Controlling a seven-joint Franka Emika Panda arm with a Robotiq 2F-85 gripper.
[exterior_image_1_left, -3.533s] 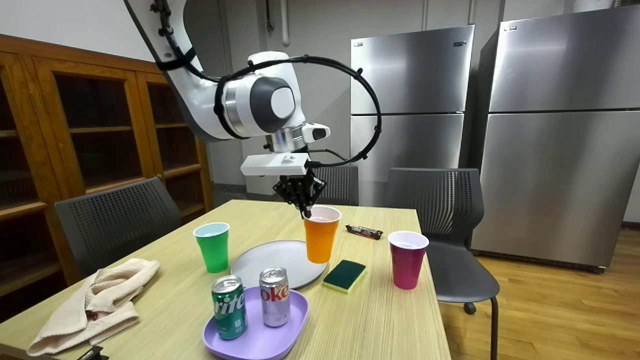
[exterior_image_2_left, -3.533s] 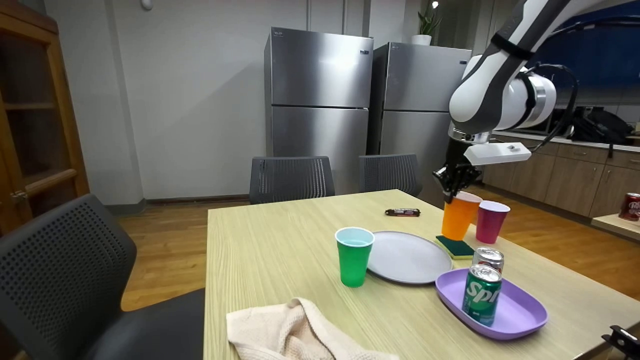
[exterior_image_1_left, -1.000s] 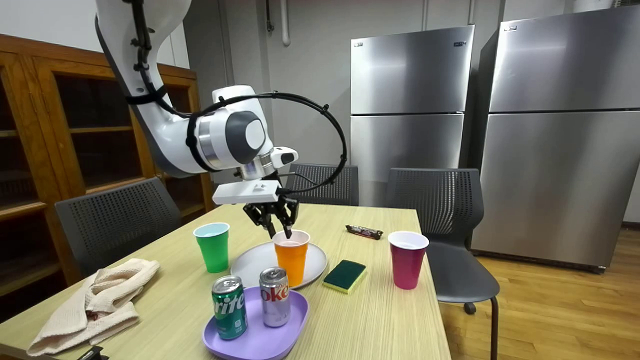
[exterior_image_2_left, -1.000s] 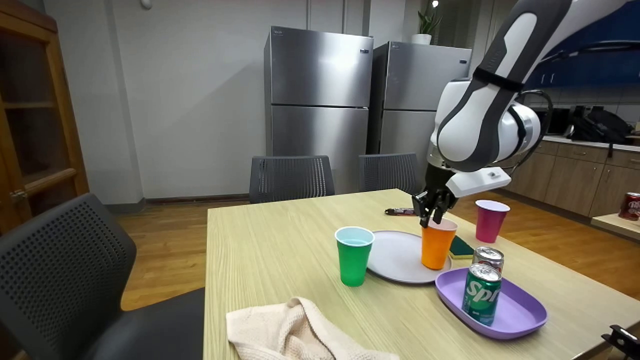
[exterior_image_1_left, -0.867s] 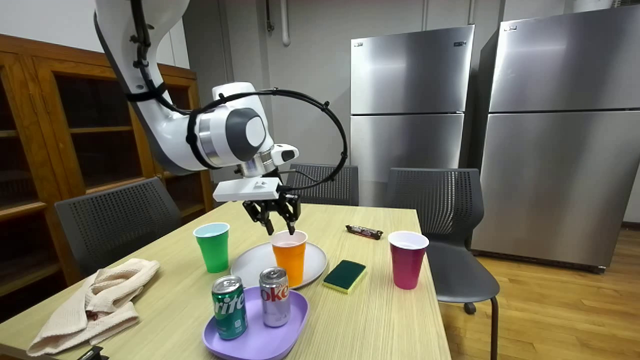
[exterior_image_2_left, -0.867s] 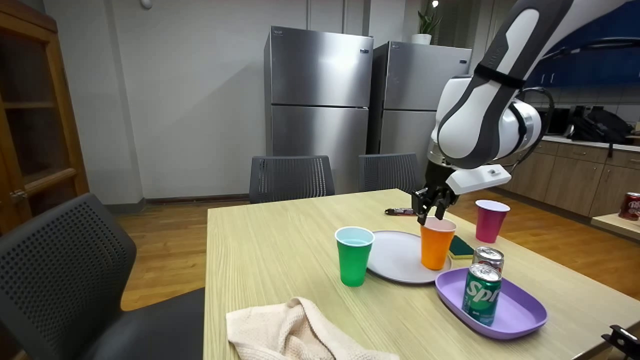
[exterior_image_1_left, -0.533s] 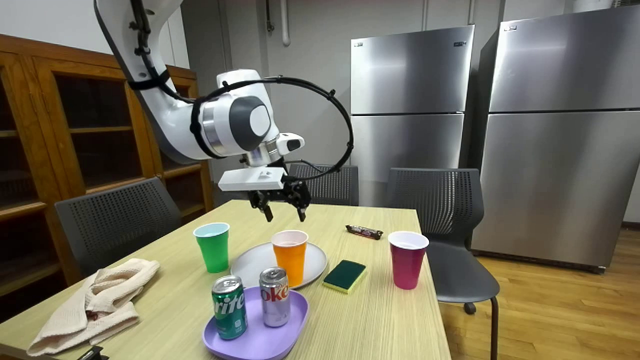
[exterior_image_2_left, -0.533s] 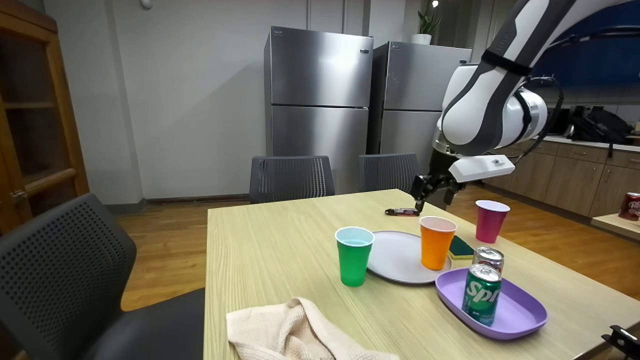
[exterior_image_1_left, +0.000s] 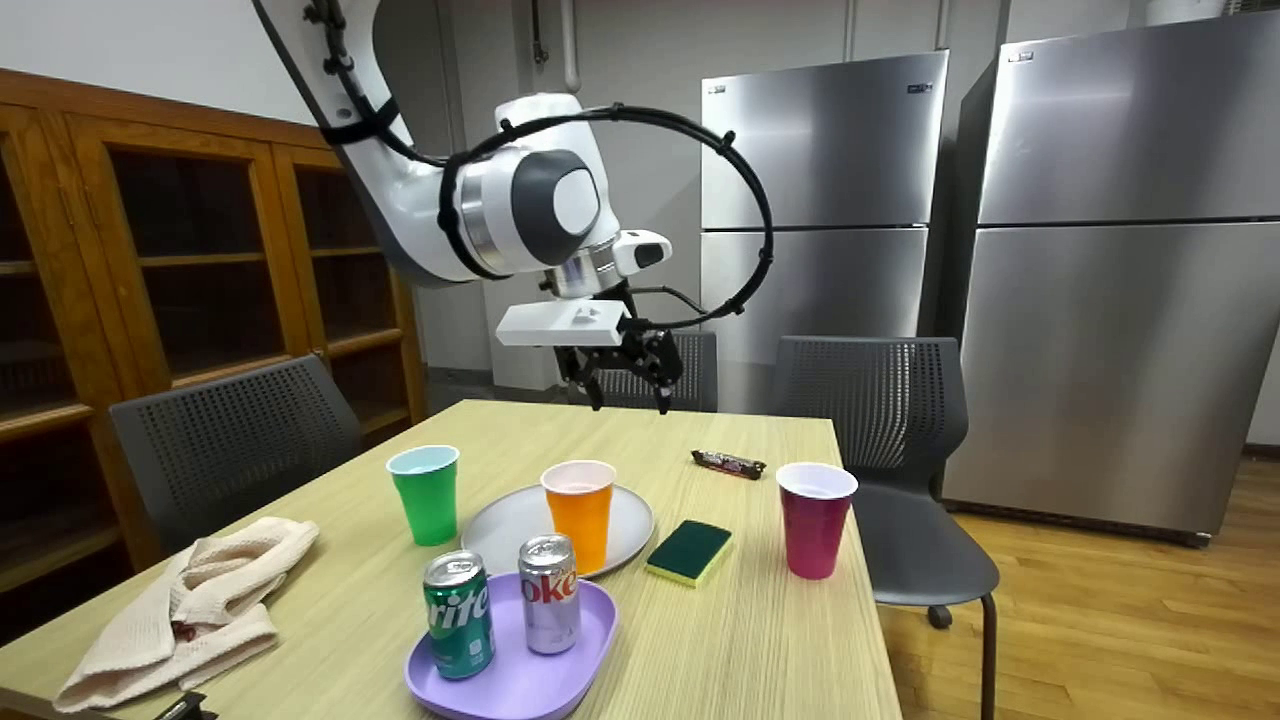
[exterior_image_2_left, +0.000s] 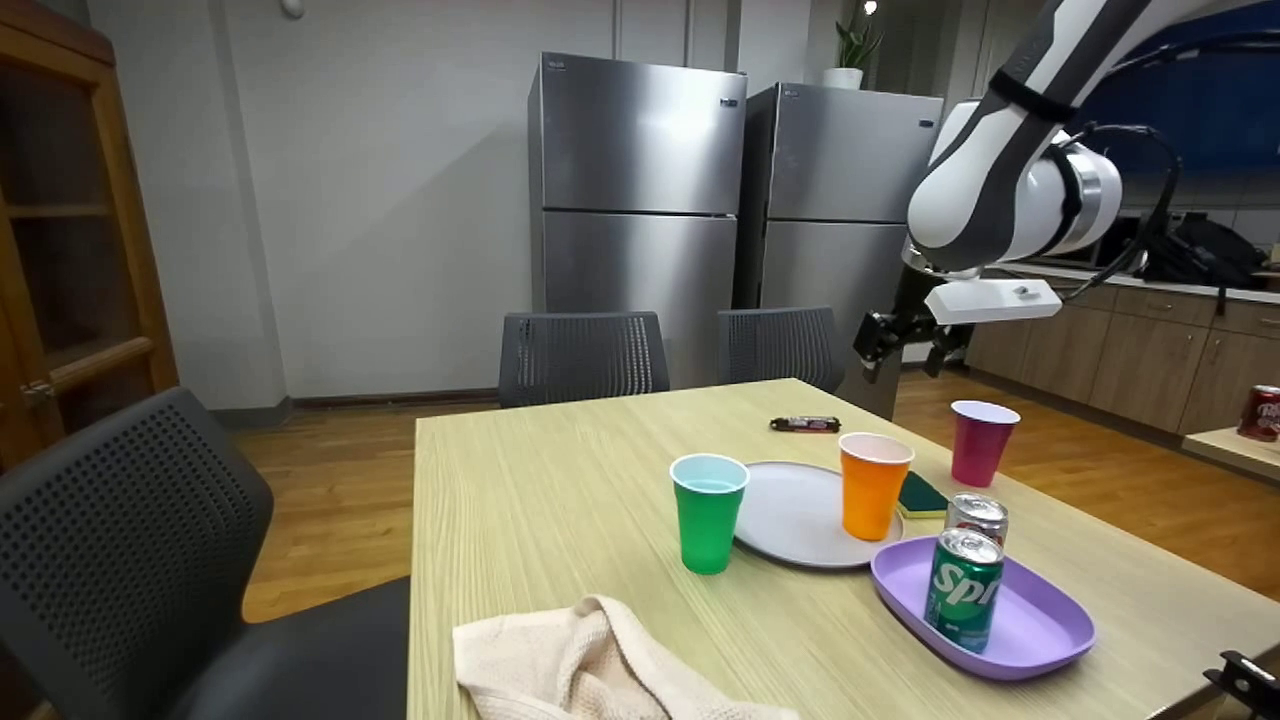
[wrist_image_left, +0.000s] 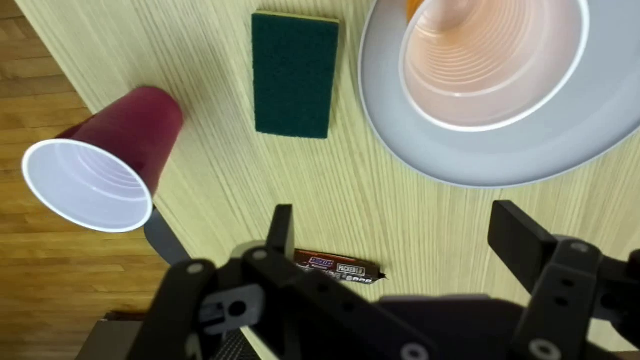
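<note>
In an exterior view, your tool (exterior_image_1_left: 630, 405) hangs spread wide apart, well above the tabletop (exterior_image_1_left: 760, 640). Below it you have the orange cup (exterior_image_1_left: 583, 525), upright on the gray plate (exterior_image_1_left: 497, 522) toward its right side. The green cup (exterior_image_1_left: 425, 500) stands just beside that plate on the left; the sponge (exterior_image_1_left: 690, 550), dark green over yellow, lies on the right. Farther right, the maroon cup (exterior_image_1_left: 815, 530) stands near the tabletop's edge, and the candy bar (exterior_image_1_left: 728, 464) lies beyond the sponge. Nearer the camera, the purple tray (exterior_image_1_left: 500, 697) carries a Sprite can (exterior_image_1_left: 460, 625) and a silver can (exterior_image_1_left: 550, 600), both upright. The cream cloth (exterior_image_1_left: 190, 610) lies crumpled at the left.

In an exterior view, you find two steel refrigerators (exterior_image_2_left: 640, 260) in the background. The orange cup covers part of the sponge, and the Sprite can covers part of the silver can.

In the wrist view, your tool's fingers (wrist_image_left: 520, 245) reach in from the bottom with a broad gap between them. Through that gap you see the candy bar on the tabletop, one end hidden behind a finger. The orange cup shows its pale inside at upper right, over the plate; the sponge lies between plate and maroon cup.
</note>
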